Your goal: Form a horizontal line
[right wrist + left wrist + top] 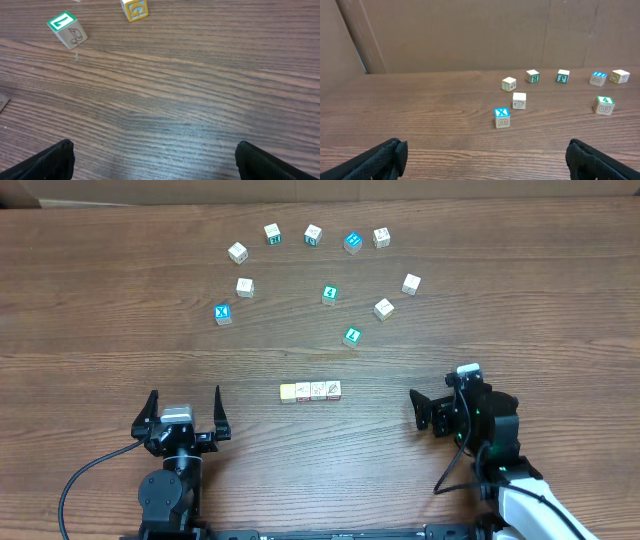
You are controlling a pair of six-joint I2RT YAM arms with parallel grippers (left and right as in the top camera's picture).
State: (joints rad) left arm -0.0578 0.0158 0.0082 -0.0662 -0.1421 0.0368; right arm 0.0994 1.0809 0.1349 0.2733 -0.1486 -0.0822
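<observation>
The horizontal line [310, 391] is a short row of four small cubes side by side in the middle of the wooden table. A pale yellow cube [288, 392] forms its left end, with three whitish ones to its right. My left gripper [185, 400] stands open to the row's left, well apart from it. In the left wrist view its fingers [380, 160] hold only bare wood between them. My right gripper [432, 387] is open to the right of the row. In the right wrist view its fingertips [47, 162] are wide apart over bare table. Neither wrist view shows the row clearly.
Several loose letter cubes lie in an arc at the back, among them a blue X cube [222, 313] [502, 118], a teal cube [352, 242] and a green-topped cube [351, 336] [68, 29]. A yellow G cube [134, 9] lies beyond the right gripper. Brown cardboard [470, 35] backs the table.
</observation>
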